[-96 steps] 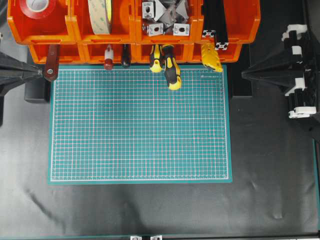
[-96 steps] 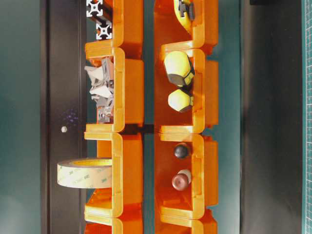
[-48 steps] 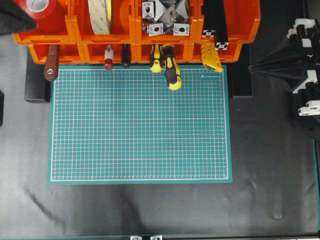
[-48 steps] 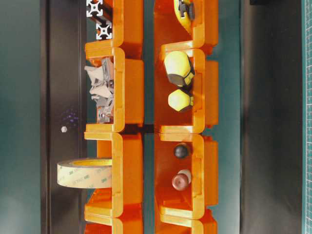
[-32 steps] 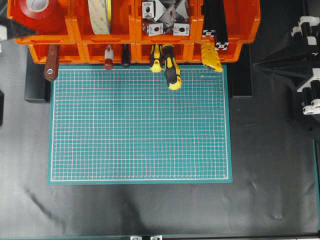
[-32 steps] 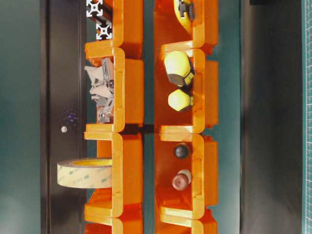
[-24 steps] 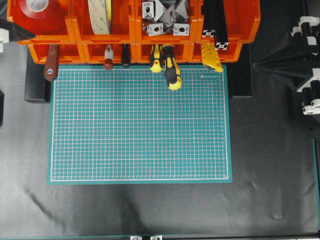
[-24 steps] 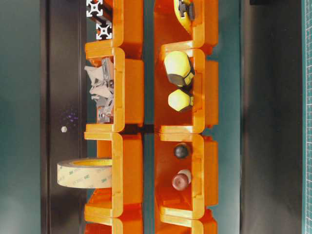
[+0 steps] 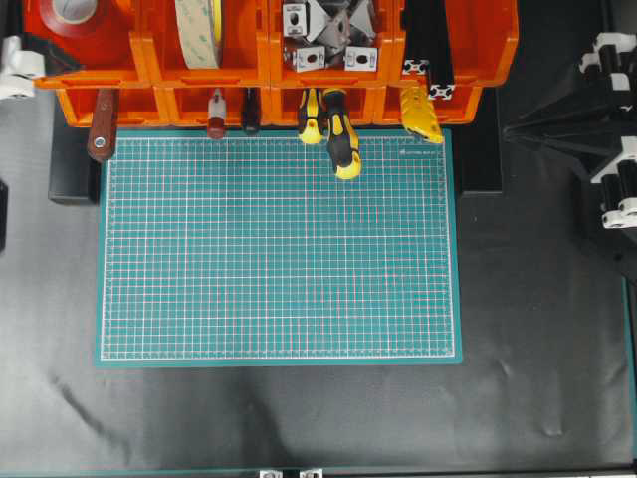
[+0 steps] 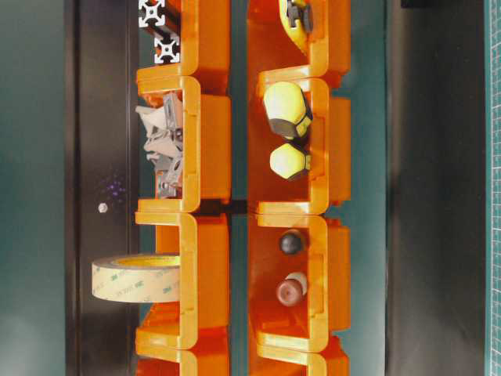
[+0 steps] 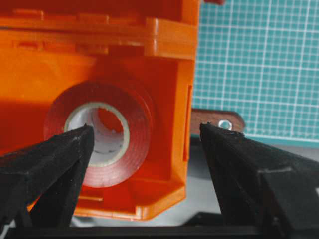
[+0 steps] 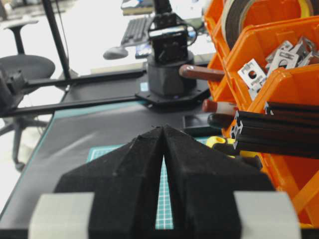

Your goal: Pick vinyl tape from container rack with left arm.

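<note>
Red vinyl tape lying flat in the container rack's upper end bin, left gripper fingers spread wide, gripping nothing, right gripper fingers pressed together, empty, right of green mat

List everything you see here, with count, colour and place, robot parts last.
rack: one, orange, top edge
vinyl tape: one, red, top-left bin
big tape: one, cream, second upper bin
brackets: several, grey, third upper bin
black bars: a few, fourth upper bin
screwdrivers: two, yellow-black, lower bin, over the mat
mat: one, green, centre
left gripper: open, at the vinyl tape's bin
right gripper: shut, right side
</note>
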Available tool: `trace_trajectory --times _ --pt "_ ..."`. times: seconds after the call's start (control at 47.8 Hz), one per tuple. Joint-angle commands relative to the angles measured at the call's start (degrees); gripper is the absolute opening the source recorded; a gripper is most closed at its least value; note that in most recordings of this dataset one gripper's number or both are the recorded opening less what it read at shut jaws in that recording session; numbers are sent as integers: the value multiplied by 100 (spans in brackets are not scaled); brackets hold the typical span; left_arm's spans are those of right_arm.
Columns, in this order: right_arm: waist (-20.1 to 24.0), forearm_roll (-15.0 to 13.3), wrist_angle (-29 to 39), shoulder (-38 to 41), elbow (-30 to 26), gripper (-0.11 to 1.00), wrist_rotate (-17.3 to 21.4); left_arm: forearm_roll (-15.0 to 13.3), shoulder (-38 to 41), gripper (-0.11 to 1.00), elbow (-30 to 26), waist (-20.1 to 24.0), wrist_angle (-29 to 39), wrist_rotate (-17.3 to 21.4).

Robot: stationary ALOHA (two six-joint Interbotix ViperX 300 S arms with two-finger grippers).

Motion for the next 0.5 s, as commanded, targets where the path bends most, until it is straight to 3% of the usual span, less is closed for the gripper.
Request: trace_trajectory --times 0.0,0.481 --pt "9 9 0 35 -193 0 -9 18 -35 82 18 62 -70 0" --pt "9 0 18 26 -185 0 -9 9 -9 79 141 70 -79 0"
